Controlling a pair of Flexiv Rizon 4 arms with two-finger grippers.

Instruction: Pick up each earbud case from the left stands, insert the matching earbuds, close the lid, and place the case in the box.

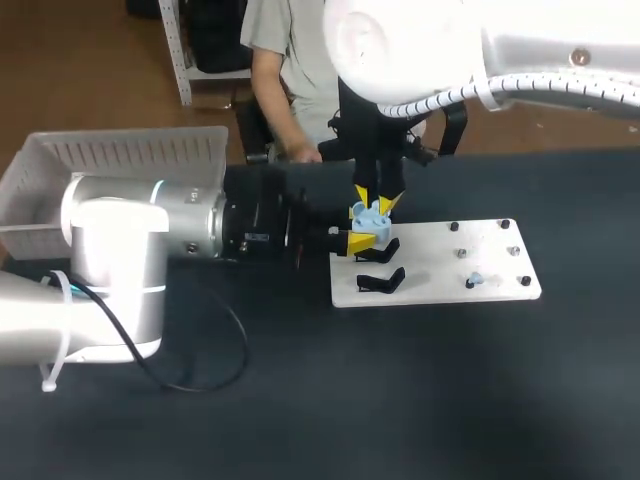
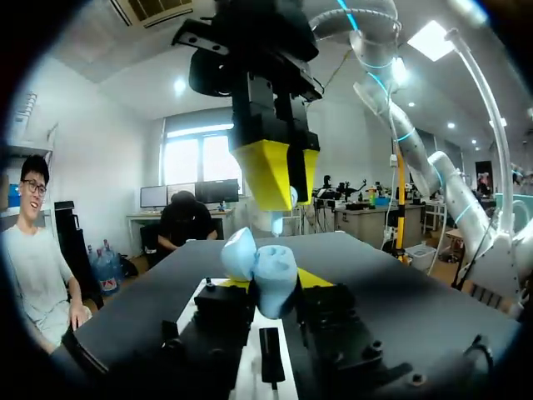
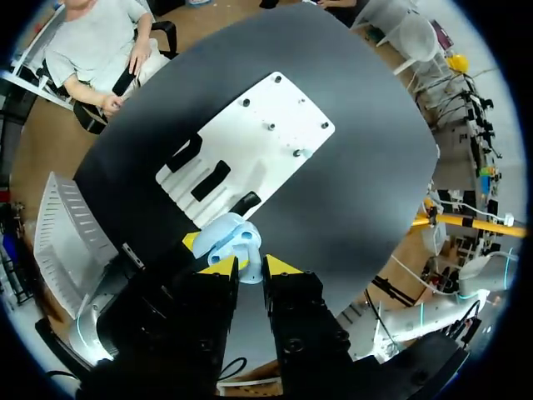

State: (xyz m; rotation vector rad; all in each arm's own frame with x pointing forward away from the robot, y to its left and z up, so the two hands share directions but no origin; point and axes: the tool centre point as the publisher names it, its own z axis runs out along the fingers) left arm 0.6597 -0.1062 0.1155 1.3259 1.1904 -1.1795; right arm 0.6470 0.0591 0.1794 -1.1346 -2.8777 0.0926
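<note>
Now, earbud case mouth-up in left end effector

The left arm is held level, reaching in from the left, and the left gripper is clamped on the open case from two sides. The right arm is pointed straight down above it, and the right gripper is pinched narrowly on an earbud.

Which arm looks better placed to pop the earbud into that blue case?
Right. The right gripper hangs directly above the open blue case, a pale earbud pinched in its tips; the left gripper is busy gripping that case.
</note>
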